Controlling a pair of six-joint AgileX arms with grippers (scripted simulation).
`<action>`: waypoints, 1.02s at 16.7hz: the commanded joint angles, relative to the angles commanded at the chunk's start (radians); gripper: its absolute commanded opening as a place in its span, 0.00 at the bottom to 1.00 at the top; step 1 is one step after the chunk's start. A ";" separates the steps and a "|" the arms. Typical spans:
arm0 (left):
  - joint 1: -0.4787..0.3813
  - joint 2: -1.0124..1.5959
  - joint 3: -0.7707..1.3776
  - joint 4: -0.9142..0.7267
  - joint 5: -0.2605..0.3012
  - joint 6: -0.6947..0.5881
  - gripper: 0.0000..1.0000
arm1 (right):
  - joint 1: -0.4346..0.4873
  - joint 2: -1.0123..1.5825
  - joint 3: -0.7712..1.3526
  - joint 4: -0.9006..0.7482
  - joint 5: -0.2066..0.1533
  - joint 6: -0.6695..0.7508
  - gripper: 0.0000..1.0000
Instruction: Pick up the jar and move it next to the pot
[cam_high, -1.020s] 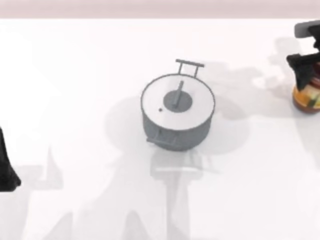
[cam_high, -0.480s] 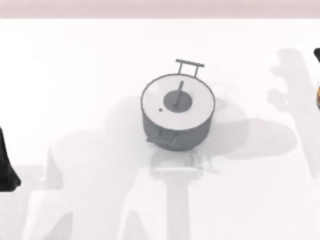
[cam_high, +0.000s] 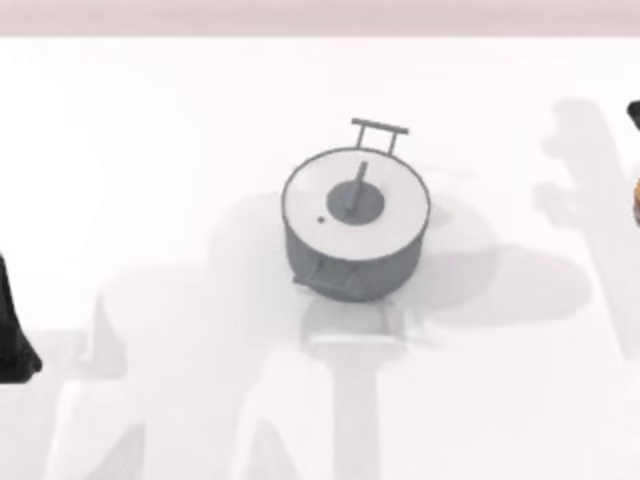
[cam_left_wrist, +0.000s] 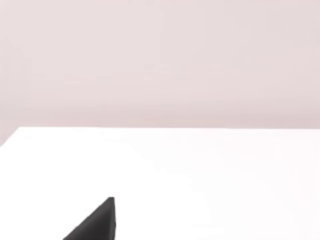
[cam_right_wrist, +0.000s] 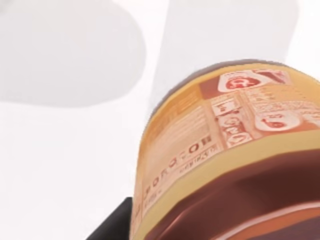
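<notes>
— What's the setting?
— A white counter (cam_high: 180, 120) under a pale pinkish wall, crossed by soft grey shadows.

— Anything on the left?
— Only the left arm (cam_high: 14, 335), a dark shape parked at the counter's left edge. Whether its claw is apart or together I cannot tell.

— And in the middle?
— The pot (cam_high: 355, 222) stands there, grey, with a pale flat lid, a dark knob disc and thin bar handles.

— Where is the jar?
— At the far right edge of the top view, only a sliver of the jar (cam_right_wrist: 225, 160) shows, well apart from the pot. The right wrist view is filled by its label, close up.

— Is the right claw clamped on it?
— A dark part sits beside the jar, but I cannot tell.
</notes>
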 joint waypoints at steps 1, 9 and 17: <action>0.000 0.000 0.000 0.000 0.000 0.000 1.00 | 0.014 0.017 0.013 0.001 0.000 0.023 0.00; 0.000 0.000 0.000 0.000 0.000 0.000 1.00 | 0.203 0.224 0.182 0.040 0.004 0.410 0.00; 0.000 0.000 0.000 0.000 0.000 0.000 1.00 | 0.241 0.262 0.203 0.052 0.004 0.475 0.00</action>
